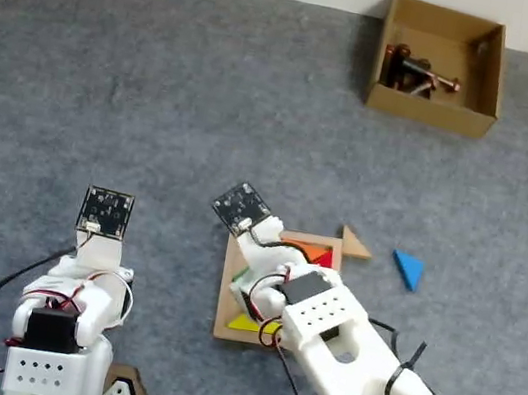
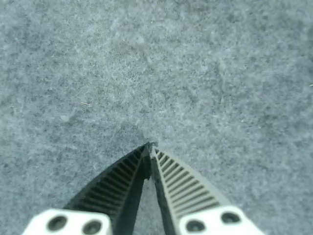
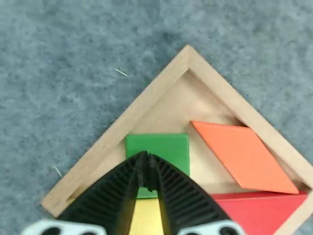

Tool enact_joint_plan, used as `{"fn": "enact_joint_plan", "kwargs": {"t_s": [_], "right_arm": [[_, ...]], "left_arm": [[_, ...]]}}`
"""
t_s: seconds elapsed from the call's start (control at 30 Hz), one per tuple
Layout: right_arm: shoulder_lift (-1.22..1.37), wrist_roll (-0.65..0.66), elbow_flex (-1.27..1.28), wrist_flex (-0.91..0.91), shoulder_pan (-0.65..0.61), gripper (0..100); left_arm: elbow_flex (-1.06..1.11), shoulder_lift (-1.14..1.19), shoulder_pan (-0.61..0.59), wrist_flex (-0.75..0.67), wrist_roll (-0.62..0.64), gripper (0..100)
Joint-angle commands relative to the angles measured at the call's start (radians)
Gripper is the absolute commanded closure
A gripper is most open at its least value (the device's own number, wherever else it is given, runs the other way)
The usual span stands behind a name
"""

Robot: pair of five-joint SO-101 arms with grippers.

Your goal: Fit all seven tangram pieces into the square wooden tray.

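The left pincer [image 2: 149, 149] hangs over bare grey felt tabletop [image 1: 160, 89] at the near left, its ribbed black fingers pressed together tip to tip with nothing between them. To its right, the right pincer [image 3: 146, 164] is likewise closed and holds nothing, its tips poised over the middle of a green square piece [image 3: 164, 147] that lies inside the square wooden tray [image 3: 122, 126]. The tray sits flat on the tabletop near the middle, partly under the right arm. Also inside it are an orange parallelogram piece [image 3: 244, 156] just right of the green square, a red triangle piece [image 3: 264, 208] touching the parallelogram's near edge, and a yellow piece [image 3: 146, 218] partly hidden behind the fingers. Just outside the tray's far right corner lies a tan wooden triangle piece [image 1: 355, 243], and farther right, apart from it, a blue triangle piece [image 1: 407, 268]. At the far right stands a brown cardboard box [image 1: 432, 99] holding some coppery metal parts.
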Motion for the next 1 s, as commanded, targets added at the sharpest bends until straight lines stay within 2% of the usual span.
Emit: {"fn": "enact_joint_plan", "kwargs": {"t_s": [0.0, 0.33, 0.47, 0.67, 0.77, 0.97], "right_arm": [[-0.002, 0.009, 0.012, -0.008, -0.021, 99.3], [-0.007, 0.009, -0.002, -0.007, -0.019, 99.3], [-0.099, 0.008, -0.047, -0.007, -0.016, 99.3], [-0.314, 0.009, -0.031, -0.015, 0.099, 99.3], [-0.337, 0.009, 0.001, -0.096, 0.154, 99.3], [-0.246, 0.011, 0.084, -0.245, 0.16, 99.3]], "left_arm": [[0.021, 0.002, -0.01, 0.005, 0.005, 99], [0.021, 0.002, -0.01, 0.005, 0.005, 99], [0.021, 0.002, -0.01, 0.005, 0.005, 99], [0.021, 0.002, -0.01, 0.005, 0.005, 99], [0.021, 0.002, -0.01, 0.005, 0.005, 99], [0.021, 0.002, -0.01, 0.005, 0.005, 99]]}}
